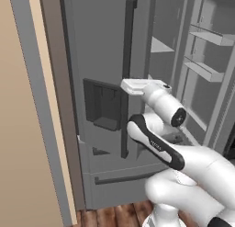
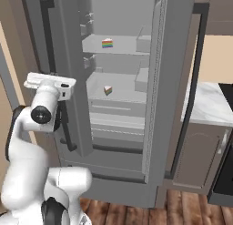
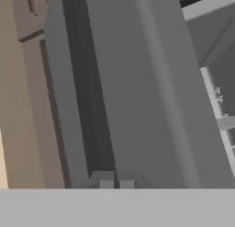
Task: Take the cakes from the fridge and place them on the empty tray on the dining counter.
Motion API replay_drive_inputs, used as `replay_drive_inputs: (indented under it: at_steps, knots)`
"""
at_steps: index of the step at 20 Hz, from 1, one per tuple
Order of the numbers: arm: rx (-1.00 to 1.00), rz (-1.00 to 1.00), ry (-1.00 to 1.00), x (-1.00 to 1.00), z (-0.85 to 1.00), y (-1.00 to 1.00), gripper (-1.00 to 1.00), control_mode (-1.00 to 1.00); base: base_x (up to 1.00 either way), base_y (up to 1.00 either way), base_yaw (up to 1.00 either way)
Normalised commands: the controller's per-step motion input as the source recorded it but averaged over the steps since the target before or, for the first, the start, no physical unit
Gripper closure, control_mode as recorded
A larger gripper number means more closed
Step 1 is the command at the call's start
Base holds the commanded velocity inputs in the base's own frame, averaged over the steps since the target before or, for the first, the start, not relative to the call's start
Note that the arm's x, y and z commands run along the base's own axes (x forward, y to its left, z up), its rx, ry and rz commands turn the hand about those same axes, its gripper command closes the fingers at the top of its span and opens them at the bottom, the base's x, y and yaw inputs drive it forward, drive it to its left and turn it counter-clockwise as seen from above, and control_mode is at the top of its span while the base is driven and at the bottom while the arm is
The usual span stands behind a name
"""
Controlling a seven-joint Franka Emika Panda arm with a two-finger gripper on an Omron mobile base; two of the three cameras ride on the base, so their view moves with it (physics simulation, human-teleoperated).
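Note:
The grey fridge (image 1: 98, 47) stands in front of me with its right door swung open; its left door carries the dark dispenser recess (image 1: 104, 106). Inside are two rainbow-layered cakes: one cake (image 2: 107, 43) on the upper shelf, the other cake (image 2: 108, 89) on the shelf below. My gripper (image 3: 116, 183) is shut, its fingertips together with nothing seen between them, close against the left door's edge and long dark handle (image 3: 85, 97). The white hand (image 2: 49, 82) sits level with the lower shelf, left of the opening. The tray is out of view.
The open right door (image 2: 170, 69) with its dark handle (image 2: 190, 87) stands edge-on beside the opening. Door bins (image 1: 209, 35) show at the right. A white marbled countertop (image 2: 207, 103) over a cabinet lies right of the fridge. A tan wall (image 1: 18, 129) is on the left.

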Motion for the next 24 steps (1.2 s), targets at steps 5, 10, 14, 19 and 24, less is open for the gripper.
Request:
replay_drive_inputs:
  at_steps: [5,10,14,19,24]
  knots:
    - [0.23,-0.09,0.42,-1.0,0.96,-0.72,1.0,-1.0,0.0,0.0,0.0]
    - [0.02,-0.01,0.35,-0.95,0.99,-0.89,-1.0,-1.0,0.0,0.0,0.0]
    - [0.07,0.1,0.2,-0.07,0.26,-0.81,-1.0,-1.0,0.0,0.0,0.0]
    - [0.16,0.22,0.06,0.12,-0.17,-0.09,-1.0,-1.0,0.0,0.0,0.0]
    - [0.2,0.04,0.0,0.23,-0.68,0.23,-1.0,-1.0,0.0,0.0,0.0]
